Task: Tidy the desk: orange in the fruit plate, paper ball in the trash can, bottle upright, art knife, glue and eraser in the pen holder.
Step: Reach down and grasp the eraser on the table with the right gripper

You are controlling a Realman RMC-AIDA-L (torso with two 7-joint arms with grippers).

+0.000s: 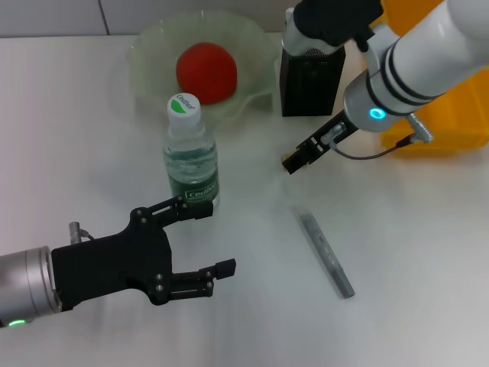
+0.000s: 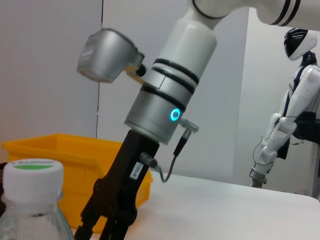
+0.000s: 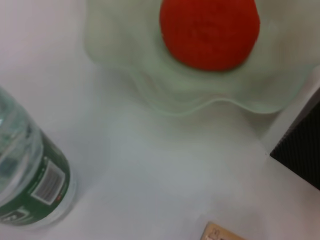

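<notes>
The orange [image 1: 206, 71] sits in the fruit plate [image 1: 153, 69] at the far side of the tabletop [image 1: 412, 252]. Just right of the plate stands the pen holder [image 1: 309, 86], with the trash can [image 1: 451, 115] further right. The bottle [image 1: 189, 153] stands upright near the plate's near edge. The art knife [image 1: 327, 253] lies nearer, to the right.

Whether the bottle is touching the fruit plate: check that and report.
Apart. The right wrist view shows bare table between the bottle and the fruit plate; in the head view the cap only overlaps the plate.
</notes>
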